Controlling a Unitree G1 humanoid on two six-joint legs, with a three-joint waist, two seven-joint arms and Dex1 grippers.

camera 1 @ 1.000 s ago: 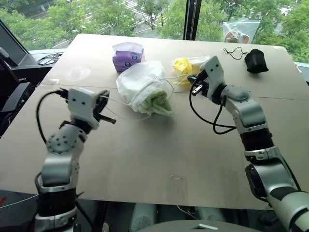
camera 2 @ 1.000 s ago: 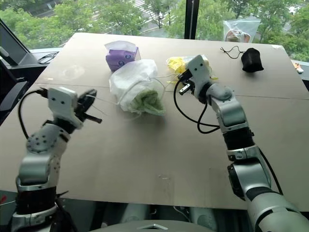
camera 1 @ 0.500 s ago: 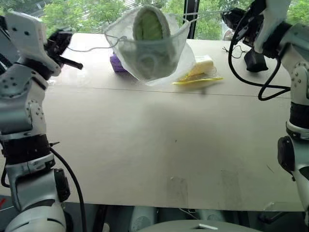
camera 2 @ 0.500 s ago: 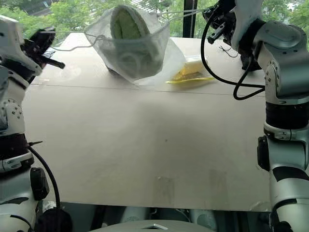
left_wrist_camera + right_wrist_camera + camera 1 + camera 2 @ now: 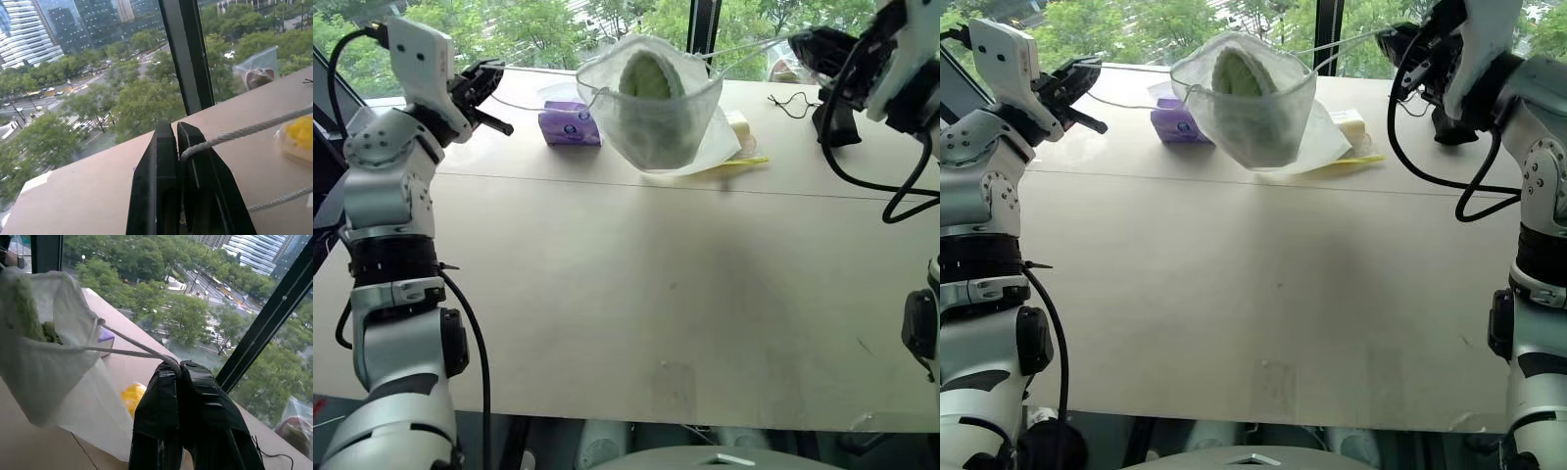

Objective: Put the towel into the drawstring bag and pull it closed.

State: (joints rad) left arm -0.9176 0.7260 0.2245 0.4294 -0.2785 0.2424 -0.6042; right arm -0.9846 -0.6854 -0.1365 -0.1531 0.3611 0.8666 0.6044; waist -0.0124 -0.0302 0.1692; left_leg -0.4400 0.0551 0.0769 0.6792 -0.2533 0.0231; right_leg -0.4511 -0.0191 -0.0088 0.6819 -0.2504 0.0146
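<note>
Your left gripper [image 5: 487,80] is pinched tight on one white cord [image 5: 254,128], and your right gripper [image 5: 1400,41] is clamped on the other cord [image 5: 132,345]. Between them the bag [image 5: 658,110] hangs in the air above the table [image 5: 636,294], mouth up, with the towel [image 5: 646,76] inside it, its green top showing at the opening. The right cord runs taut from the fingers to the bag, while a strand of the left cord sags. Below and just behind the bag sit a purple tissue pack [image 5: 570,125], nearer your left gripper, and a yellow cloth in clear plastic [image 5: 736,125]. Beside your right gripper lies a black pouch [image 5: 837,122], and beyond it a clear zip bag [image 5: 258,72] stands at the table's far edge.
</note>
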